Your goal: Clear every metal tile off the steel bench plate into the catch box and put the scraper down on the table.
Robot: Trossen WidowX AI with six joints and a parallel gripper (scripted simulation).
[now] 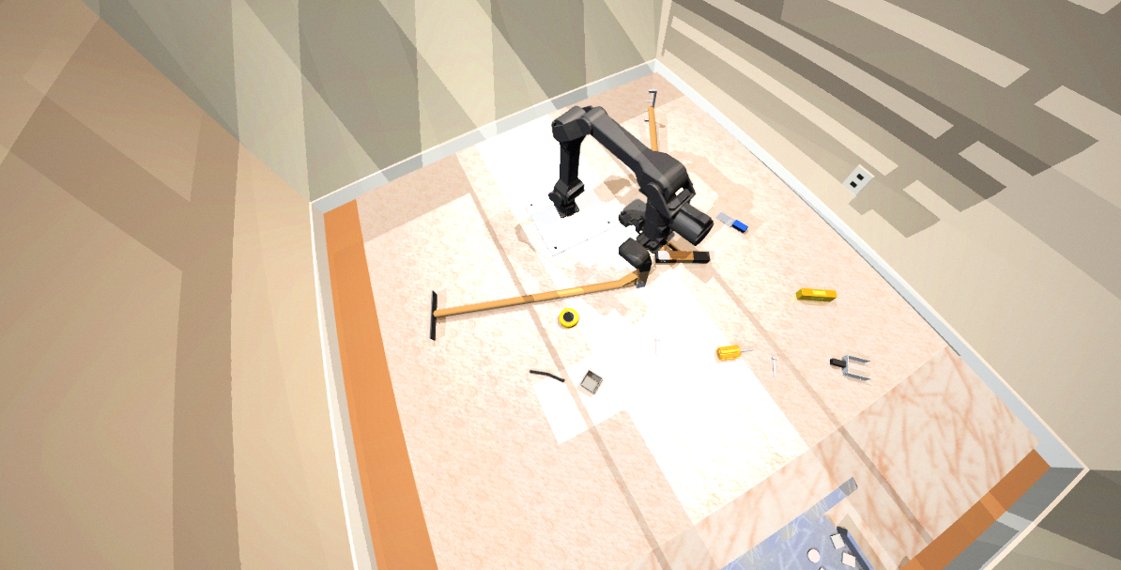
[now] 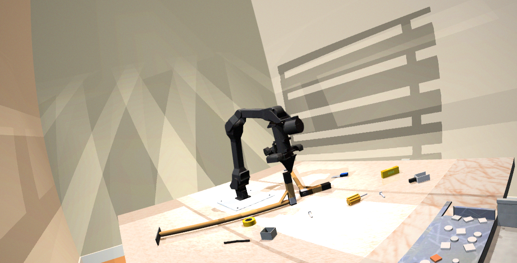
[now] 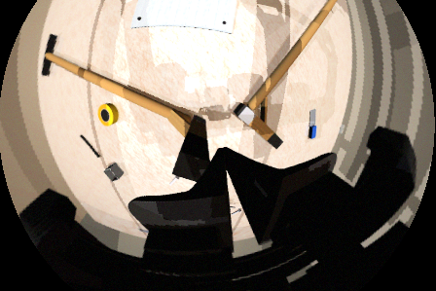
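The long scraper lies on the table, its wooden shaft ending in a wide black blade. Its upright black-ended grip stands at the other end. My gripper is shut and empty, pointing down at the top of that grip; whether it touches is unclear. The steel bench plate carries several pale tiles and an orange one. A grey box wall shows at the right edge.
A second long tool with a hooked end lies beside the arm, its grip near the scraper's. A yellow tape, small grey box and screwdriver lie around.
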